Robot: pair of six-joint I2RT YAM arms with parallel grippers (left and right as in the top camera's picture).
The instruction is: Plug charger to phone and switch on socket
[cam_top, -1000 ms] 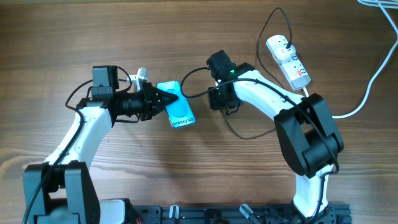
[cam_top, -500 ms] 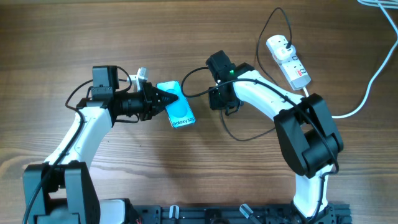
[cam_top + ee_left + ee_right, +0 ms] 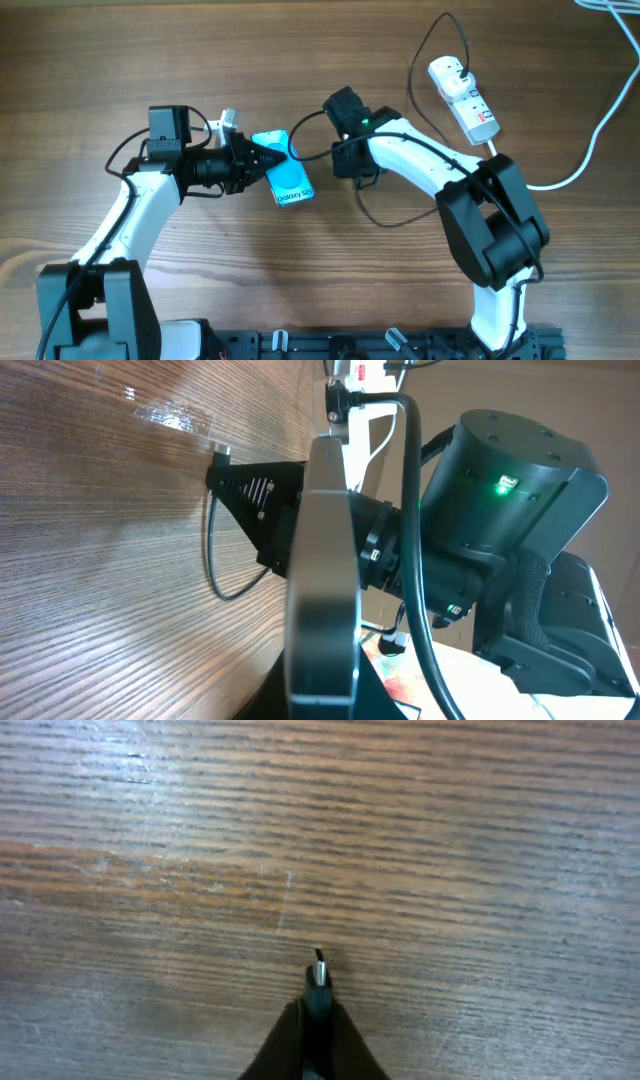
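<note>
2 grippers were seen shut, judged ready for a mating move. The left gripper (image 3: 266, 158) was clamped on the phone (image 3: 288, 180), steadied well apart from the socket (image 3: 463, 98), long axis slanted, lettered end nearest the robot. The charger connector (image 3: 319, 972) was pinched by the right gripper (image 3: 318, 1012), metal tip pointed forward.
</note>
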